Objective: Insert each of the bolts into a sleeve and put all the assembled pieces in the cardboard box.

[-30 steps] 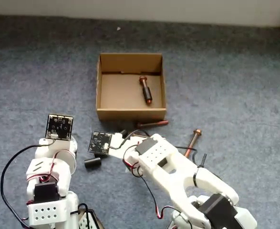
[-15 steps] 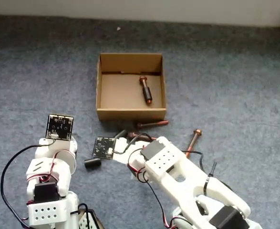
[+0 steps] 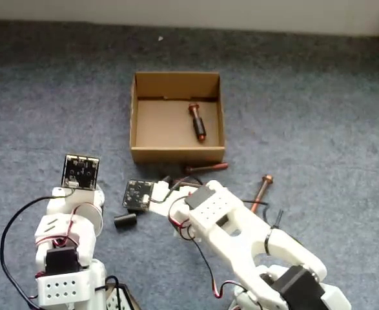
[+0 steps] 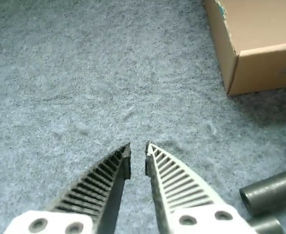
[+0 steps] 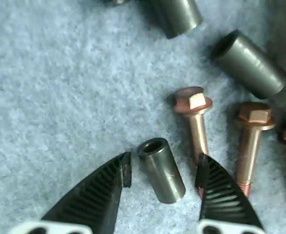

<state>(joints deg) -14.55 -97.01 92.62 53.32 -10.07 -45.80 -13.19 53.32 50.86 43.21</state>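
The right arm point(image 3: 223, 221) has swung back a bit to the left. The right gripper point(image 5: 163, 166) stands wide apart around a sleeve point(image 5: 161, 171) on the carpet point(image 3: 318, 116), near the cardboard box point(image 3: 176, 155), with a bolt point(image 5: 195, 117) beside it. The left gripper point(image 4: 138, 148) has its tips just a crack apart.

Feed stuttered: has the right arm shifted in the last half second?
Yes: the right arm edged slightly back toward the cardboard box in the high view.

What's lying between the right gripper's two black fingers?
In the right wrist view, a dark grey metal sleeve lies between the open right gripper's fingers, a copper bolt's shank beside one.
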